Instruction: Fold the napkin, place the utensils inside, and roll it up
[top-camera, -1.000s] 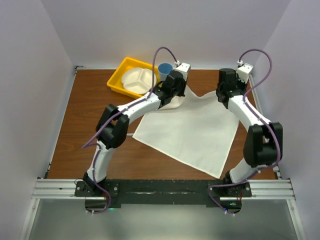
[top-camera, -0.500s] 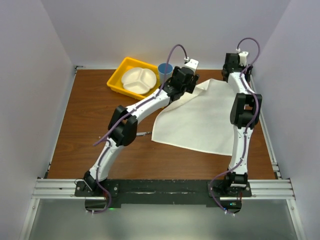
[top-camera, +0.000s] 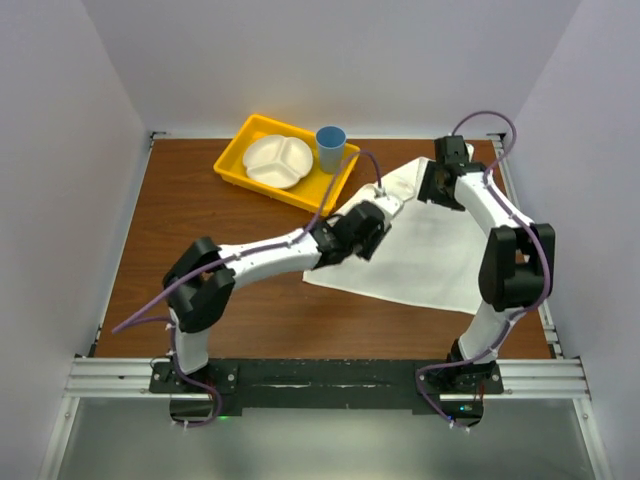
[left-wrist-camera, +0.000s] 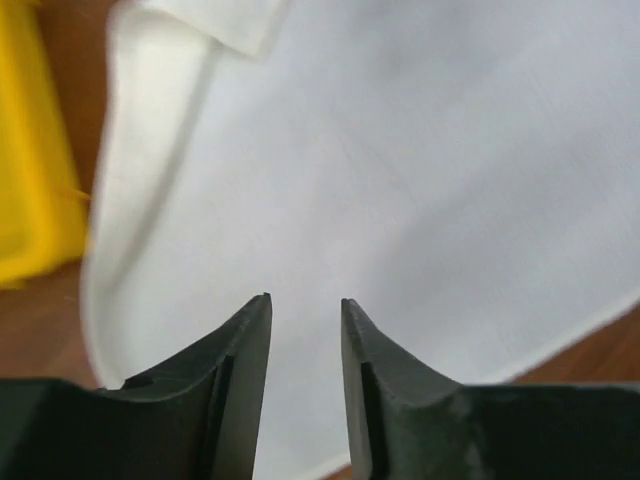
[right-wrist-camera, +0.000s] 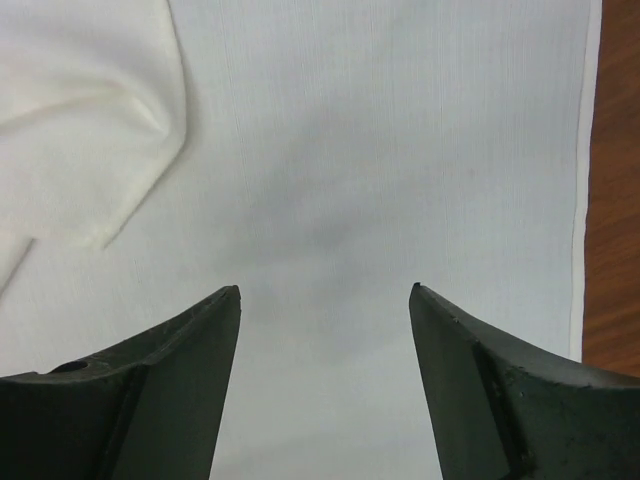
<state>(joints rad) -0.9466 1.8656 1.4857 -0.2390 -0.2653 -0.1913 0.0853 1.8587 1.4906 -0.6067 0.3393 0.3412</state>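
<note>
Whereas a second ago both end effectors were clamping the napkin's (top-camera: 430, 250) far corners with the cloth spread wide across the surface (top-camera: 200, 230), they are now standing free of it, and the cloth is lying still mostly spread in a single layer. It is resting flat directly beneath both end effectors, with a turned-over flap showing ahead and to the left of each in the wrist views.

The left end effector (left-wrist-camera: 305, 302) is hovering over the cloth near its left edge, its jaws parted by a narrow gap and gripping nothing. The right end effector (right-wrist-camera: 325, 290) is hanging above the cloth's far right part, its jaws spread wide and likewise gripping nothing. The left arm is sitting nearer the bases than half a second ago.

Judgement: no proper fold is laid yet, so folding, loading and rolling are remaining. The knife is not showing in any current view, possibly hidden under the left arm.

Left of the left end effector, the yellow tray (top-camera: 235, 165) is carrying the white divided plate (top-camera: 275, 160), with a blue cup (top-camera: 331, 148) alongside.
</note>
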